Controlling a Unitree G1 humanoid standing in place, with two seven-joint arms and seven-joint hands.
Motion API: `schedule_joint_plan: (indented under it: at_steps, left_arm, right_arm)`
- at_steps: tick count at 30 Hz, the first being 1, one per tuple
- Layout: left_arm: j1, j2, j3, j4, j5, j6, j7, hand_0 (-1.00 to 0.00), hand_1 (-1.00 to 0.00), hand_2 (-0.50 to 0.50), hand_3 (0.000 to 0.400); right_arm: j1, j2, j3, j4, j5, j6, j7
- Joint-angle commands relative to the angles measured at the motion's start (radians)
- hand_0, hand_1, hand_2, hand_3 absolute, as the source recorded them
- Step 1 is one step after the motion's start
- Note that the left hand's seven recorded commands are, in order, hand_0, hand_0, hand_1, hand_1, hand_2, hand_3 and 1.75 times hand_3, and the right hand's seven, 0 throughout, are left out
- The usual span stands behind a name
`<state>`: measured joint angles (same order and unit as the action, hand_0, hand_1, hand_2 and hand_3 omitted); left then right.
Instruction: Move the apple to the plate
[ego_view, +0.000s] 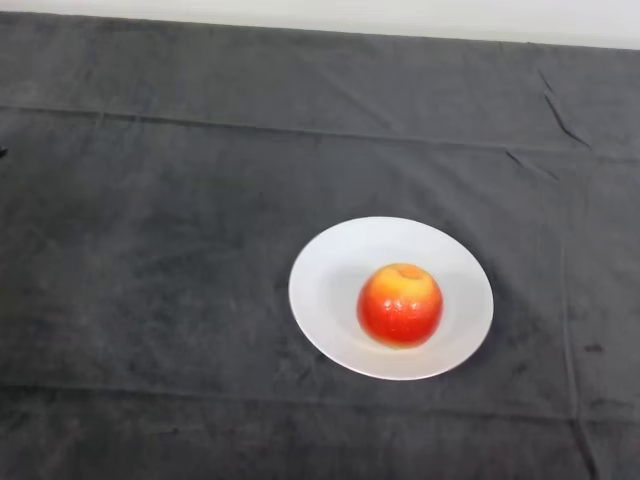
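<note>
One view is given, the head view, looking down on the table. One apple (400, 304), red with a yellow patch round its top, sits upright on a white plate (330, 285). It rests inside the plate's shallow well, a little toward the near right of the plate's middle, with bare white showing all round it and most on the far left side. The plate lies flat on a dark cloth (150, 250), somewhat right of the picture's middle and in its lower half. The cloth covers the table from edge to edge of the view; long creases run across it, one near the far side and one near the bottom, and a few short wrinkles show at the upper right. Beyond the cloth's far edge a pale strip (400, 15) runs along the top of the picture. Places cannot be given relative to the fingers, for none show in this view, and whether they are open or closed cannot be told.
</note>
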<state>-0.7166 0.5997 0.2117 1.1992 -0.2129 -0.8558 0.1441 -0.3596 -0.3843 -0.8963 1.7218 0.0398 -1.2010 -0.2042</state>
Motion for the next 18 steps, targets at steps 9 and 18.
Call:
schedule_joint_plan:
  at_steps: [9, 18]
  left_arm:
    - [0.009, 0.012, 0.022, 0.033, 0.0, 0.004, 0.013, 0.0, 0.0, 0.0, 0.0]
    - [0.003, 0.003, 0.031, 0.031, 0.011, 0.01, 0.009, 0.0, 0.0, 0.0, 0.0]
  right_arm:
    - [0.07, 0.142, 0.0029, 0.051, 0.0039, 0.148, 0.0098]
    - [0.079, 0.144, 0.0031, 0.044, 0.0156, 0.151, 0.0125]
